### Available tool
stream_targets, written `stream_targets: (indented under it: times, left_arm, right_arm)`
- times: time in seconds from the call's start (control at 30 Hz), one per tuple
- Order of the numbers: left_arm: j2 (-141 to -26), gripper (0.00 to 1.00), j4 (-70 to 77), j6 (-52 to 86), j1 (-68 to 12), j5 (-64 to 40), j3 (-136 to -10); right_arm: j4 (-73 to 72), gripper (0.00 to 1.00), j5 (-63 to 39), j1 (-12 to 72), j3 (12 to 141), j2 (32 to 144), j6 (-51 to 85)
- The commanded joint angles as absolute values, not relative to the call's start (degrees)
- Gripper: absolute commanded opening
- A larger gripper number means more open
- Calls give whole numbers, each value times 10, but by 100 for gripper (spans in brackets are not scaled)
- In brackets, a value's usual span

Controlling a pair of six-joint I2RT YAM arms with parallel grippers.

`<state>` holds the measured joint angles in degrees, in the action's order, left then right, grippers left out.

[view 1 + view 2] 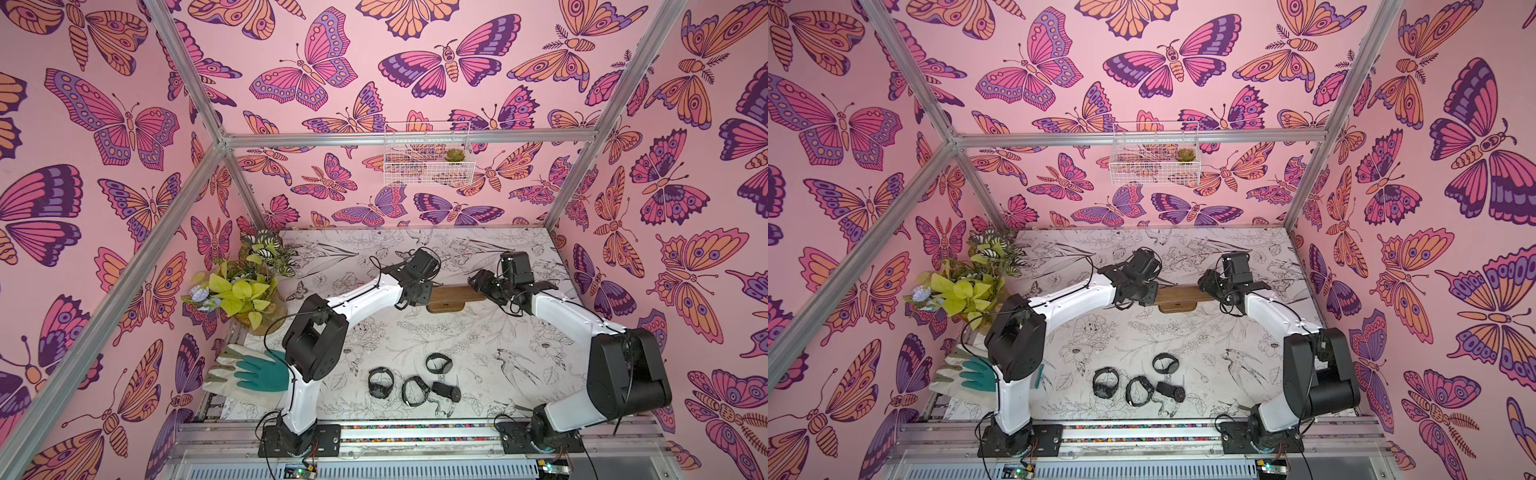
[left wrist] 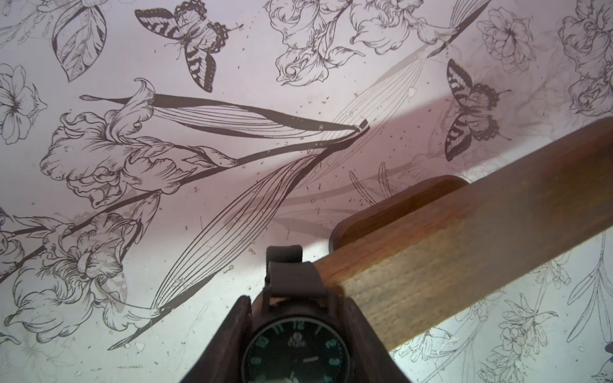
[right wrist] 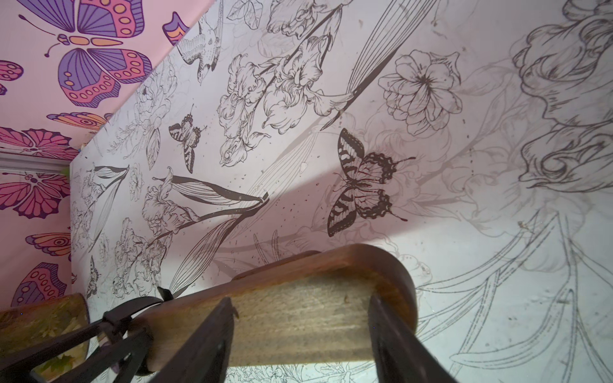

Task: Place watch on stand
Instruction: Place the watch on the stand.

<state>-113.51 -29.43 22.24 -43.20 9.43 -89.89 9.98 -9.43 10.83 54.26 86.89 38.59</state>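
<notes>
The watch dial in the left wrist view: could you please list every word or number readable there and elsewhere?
"12", "11", "10", "2", "3": green hour numerals on the watch dial.
Brand word under that dial's emblem: too blurred to read.
Dials of the loose watches in both top views: too small.
Nothing else bears text.

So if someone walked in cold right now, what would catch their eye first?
Both arms meet at the wooden stand mid-table: the left gripper holds a black watch at one end, while the right gripper straddles the other. Four more watches lie in front of the arm bases, all ringed by loud pink butterfly walls.
</notes>
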Motion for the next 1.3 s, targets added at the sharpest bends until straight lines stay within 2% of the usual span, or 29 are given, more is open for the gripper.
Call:
stream_targets:
  times: [0.0,0.67,0.9,1.27]
  left_arm:
    - [-1145,41,-320,239,-436,112,-910]
    - [-1169,42,-329,228,-436,116,-935]
    - [-1182,44,-336,222,-433,120,-953]
    - [-1156,49,-342,237,-432,113,-919]
  right_arm:
    - [127,67,-69,101,545,863,381]
    - [136,71,-92,93,570,927,331]
    - [116,61,-125,97,521,883,358]
    - [108,60,-85,119,478,847,422]
